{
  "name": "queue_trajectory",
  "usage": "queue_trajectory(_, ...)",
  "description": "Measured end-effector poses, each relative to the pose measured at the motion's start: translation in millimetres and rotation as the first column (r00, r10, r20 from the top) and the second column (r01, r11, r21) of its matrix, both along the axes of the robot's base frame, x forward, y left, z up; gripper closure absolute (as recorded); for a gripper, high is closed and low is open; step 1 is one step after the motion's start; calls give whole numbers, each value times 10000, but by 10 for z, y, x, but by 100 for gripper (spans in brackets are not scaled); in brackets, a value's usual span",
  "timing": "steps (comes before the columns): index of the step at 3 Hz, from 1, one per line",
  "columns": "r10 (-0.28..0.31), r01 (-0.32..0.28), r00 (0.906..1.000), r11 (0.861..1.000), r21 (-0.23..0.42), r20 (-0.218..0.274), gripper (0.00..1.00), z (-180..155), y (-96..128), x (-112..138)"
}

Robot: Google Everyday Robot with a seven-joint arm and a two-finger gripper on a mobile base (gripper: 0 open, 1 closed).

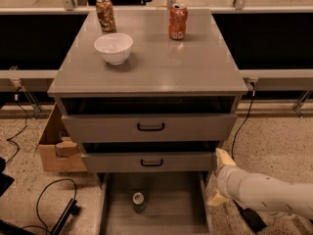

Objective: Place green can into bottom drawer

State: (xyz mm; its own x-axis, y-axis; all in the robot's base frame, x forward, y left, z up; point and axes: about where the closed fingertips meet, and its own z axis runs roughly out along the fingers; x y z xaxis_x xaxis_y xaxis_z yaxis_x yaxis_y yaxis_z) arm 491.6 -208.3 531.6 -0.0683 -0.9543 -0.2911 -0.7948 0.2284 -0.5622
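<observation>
2 tan fingers of the gripper stand spread wide, one above the other, with nothing between them. The gripper sits at the lower right corner of the grey cabinet, just outside the right wall of the bottom drawer. Its upper finger is close to the right end of the middle drawer, and its lower finger is down near the bottom drawer's right wall. The white arm comes in from the lower right edge and reaches left, nearly level, rising a little toward the gripper.

The bottom drawer is pulled out. The green can stands upright on its floor, left of centre, silver top showing, well apart from the gripper. Nothing touches it.

The top drawer and the middle drawer each carry 1 black handle, and both are slightly out, with dark gaps above them.

On the cabinet top are 3 things: a white bowl front left, a brown-gold can behind it at the back left, and an orange-red can at the back, right of centre. A cardboard box sits on the speckled floor to the cabinet's left, with black cables in front of it.
</observation>
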Motion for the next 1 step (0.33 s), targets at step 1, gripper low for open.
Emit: queue_trajectory(1, 426, -408, 9965, 9988, -260, 723, 0, 676, -280, 77)
